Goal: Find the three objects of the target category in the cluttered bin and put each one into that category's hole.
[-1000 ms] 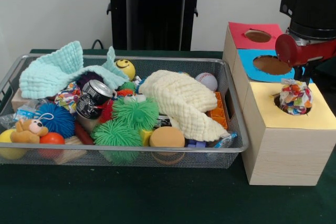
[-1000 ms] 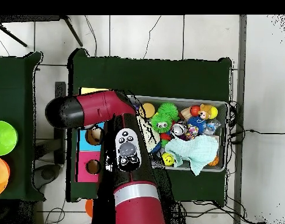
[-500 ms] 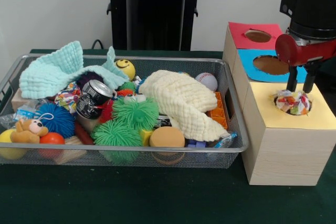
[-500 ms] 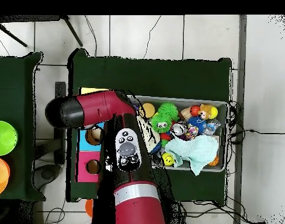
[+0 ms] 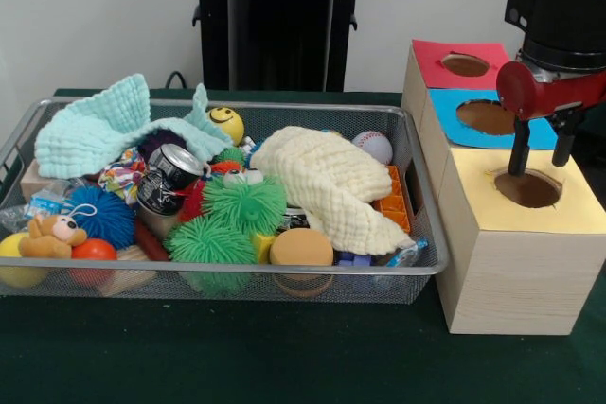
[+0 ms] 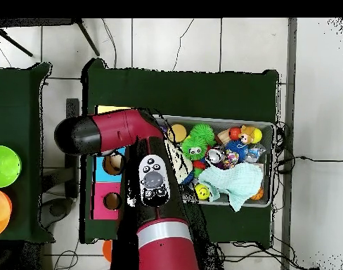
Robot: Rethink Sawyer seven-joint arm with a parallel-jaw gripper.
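Note:
My gripper (image 5: 538, 166) hangs open just above the round hole (image 5: 527, 188) in the yellow-topped box (image 5: 568, 213), with nothing between its fingers (image 5: 517, 149). The hole looks dark and empty. To the left, the wire bin (image 5: 428, 264) holds a mint cloth (image 5: 95, 130), a cream cloth (image 5: 327, 182), a small multicoloured bundle (image 5: 121, 177), green fuzzy balls (image 5: 241, 203), a can (image 5: 170, 177) and other toys. In the overhead view the red arm (image 6: 150, 183) covers the gripper; the bin (image 6: 270, 126) lies to its right.
Behind the yellow box stand a blue-topped box (image 5: 445, 111) and a red-topped box (image 5: 431, 52), each with a hole. A smiley ball (image 5: 225, 124), a baseball (image 5: 373, 147), a blue spiky ball (image 5: 102, 217) and a teddy bear (image 5: 47, 234) lie in the bin.
The multicoloured bundle that sat in the gripper at the yellow box's hole was let go, sank into the hole and is now out of sight. The gripper stays open above it.

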